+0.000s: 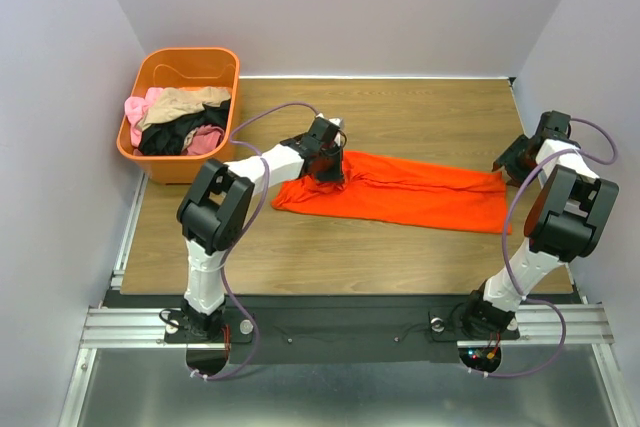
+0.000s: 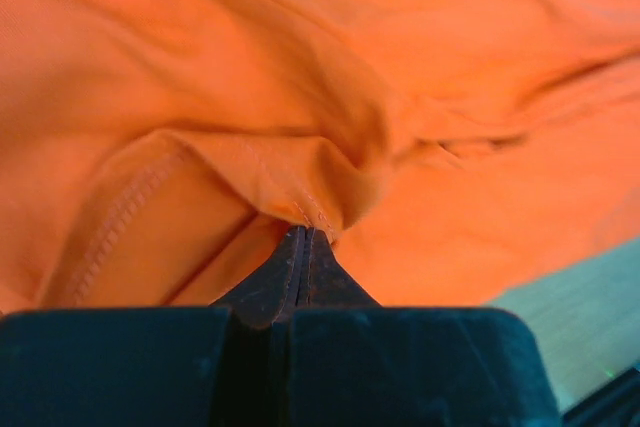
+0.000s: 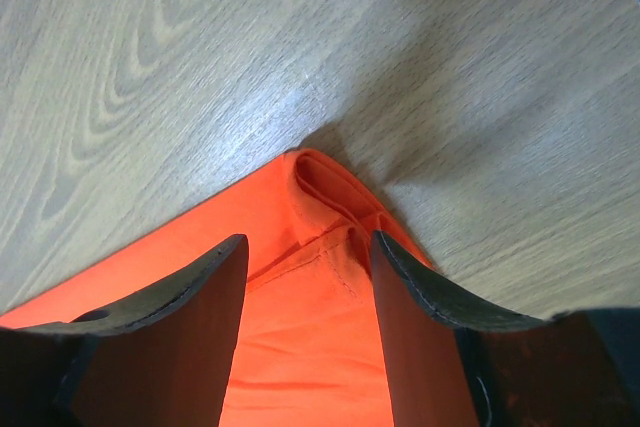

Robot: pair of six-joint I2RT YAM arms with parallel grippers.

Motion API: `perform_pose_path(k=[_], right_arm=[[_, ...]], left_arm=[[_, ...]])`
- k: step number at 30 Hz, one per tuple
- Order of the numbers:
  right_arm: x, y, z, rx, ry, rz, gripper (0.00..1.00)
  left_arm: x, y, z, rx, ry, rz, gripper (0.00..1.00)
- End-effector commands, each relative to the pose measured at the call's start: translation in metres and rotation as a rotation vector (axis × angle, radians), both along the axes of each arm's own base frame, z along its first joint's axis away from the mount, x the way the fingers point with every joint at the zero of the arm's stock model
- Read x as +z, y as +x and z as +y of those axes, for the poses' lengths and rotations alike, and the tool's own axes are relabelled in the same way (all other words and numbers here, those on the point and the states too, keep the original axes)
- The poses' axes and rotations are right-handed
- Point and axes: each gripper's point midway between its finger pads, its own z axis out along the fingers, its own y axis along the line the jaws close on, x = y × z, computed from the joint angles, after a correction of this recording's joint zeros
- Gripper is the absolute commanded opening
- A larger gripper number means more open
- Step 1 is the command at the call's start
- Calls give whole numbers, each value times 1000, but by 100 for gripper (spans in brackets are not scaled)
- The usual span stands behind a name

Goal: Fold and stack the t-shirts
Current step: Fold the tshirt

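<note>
A bright orange-red t-shirt (image 1: 410, 192) lies folded into a long strip across the middle of the wooden table. My left gripper (image 1: 330, 169) is shut on a hemmed fold of the shirt (image 2: 310, 172) at its left end, the cloth bunched above the closed tips. My right gripper (image 1: 506, 169) is open at the shirt's right end, its two fingers (image 3: 200, 287) straddling a stitched corner of the shirt (image 3: 320, 217) that rests on the table. Pink, tan and black t-shirts (image 1: 180, 119) lie heaped in the tub.
A rigid orange plastic tub (image 1: 196, 62) stands at the back left corner of the table (image 1: 400, 107). White walls close in the table on the left, back and right. The arm bases sit on a black rail at the near edge.
</note>
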Motion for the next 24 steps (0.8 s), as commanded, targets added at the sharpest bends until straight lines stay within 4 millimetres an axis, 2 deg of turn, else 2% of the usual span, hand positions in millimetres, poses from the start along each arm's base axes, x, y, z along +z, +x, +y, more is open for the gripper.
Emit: perform_pose_path(k=[1, 6, 14, 17, 18, 21, 24], right_arm=[[17, 4, -3, 10, -23, -53, 58], [16, 4, -2, 16, -16, -51, 58], [13, 4, -1, 19, -7, -47, 58], [12, 4, -1, 21, -9, -44, 58], [12, 5, -2, 21, -9, -44, 58], [11, 5, -2, 21, -8, -42, 58], [10, 5, -2, 21, -9, -39, 58]], left_arm=[[46, -9, -12, 28, -86, -73, 0], [36, -28, -17, 30, -76, -38, 0], [26, -43, -16, 22, -33, -4, 0], [29, -47, -17, 11, -29, -7, 10], [31, -47, -18, 7, -29, -12, 23], [36, -51, -19, -14, -22, -13, 42], [54, -55, -24, -46, -41, -38, 51]])
